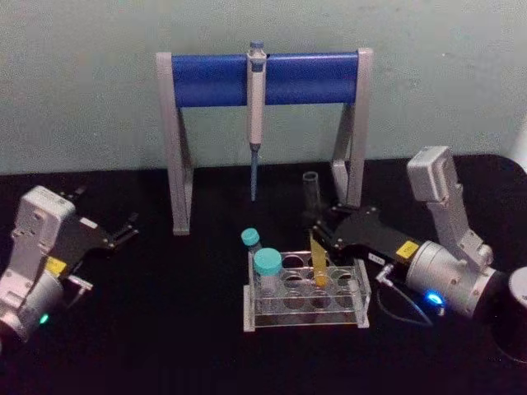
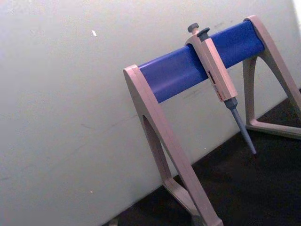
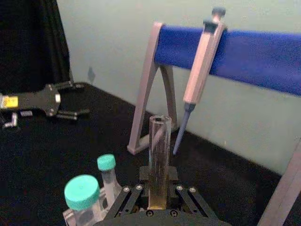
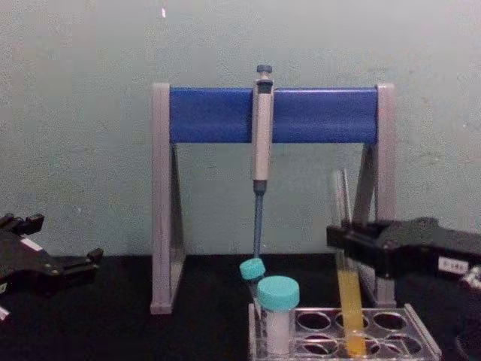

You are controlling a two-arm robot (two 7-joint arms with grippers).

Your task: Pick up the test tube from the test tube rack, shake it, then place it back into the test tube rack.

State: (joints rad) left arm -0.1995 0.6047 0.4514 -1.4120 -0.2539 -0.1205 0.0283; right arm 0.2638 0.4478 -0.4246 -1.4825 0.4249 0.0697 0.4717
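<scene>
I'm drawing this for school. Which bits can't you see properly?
- Chest view: the bottom edge cuts off the base of the low clear plastic test tube rack.
- Right wrist view: the right gripper, shut on the tall clear glass test tube, hides the tube's lower end.
- Head view: any lettering on the hanging grey-blue pipette is too small to read.
- Head view: the left edge cuts off the arm behind the open left gripper.

My right forearm (image 1: 449, 276) is a silver-grey cylinder with a blue light and a thin grey cable (image 1: 397, 306). My left forearm (image 1: 33, 271), pale grey, shows a green light. My jaws are flat black linkages with yellow labels and silver screws.
</scene>
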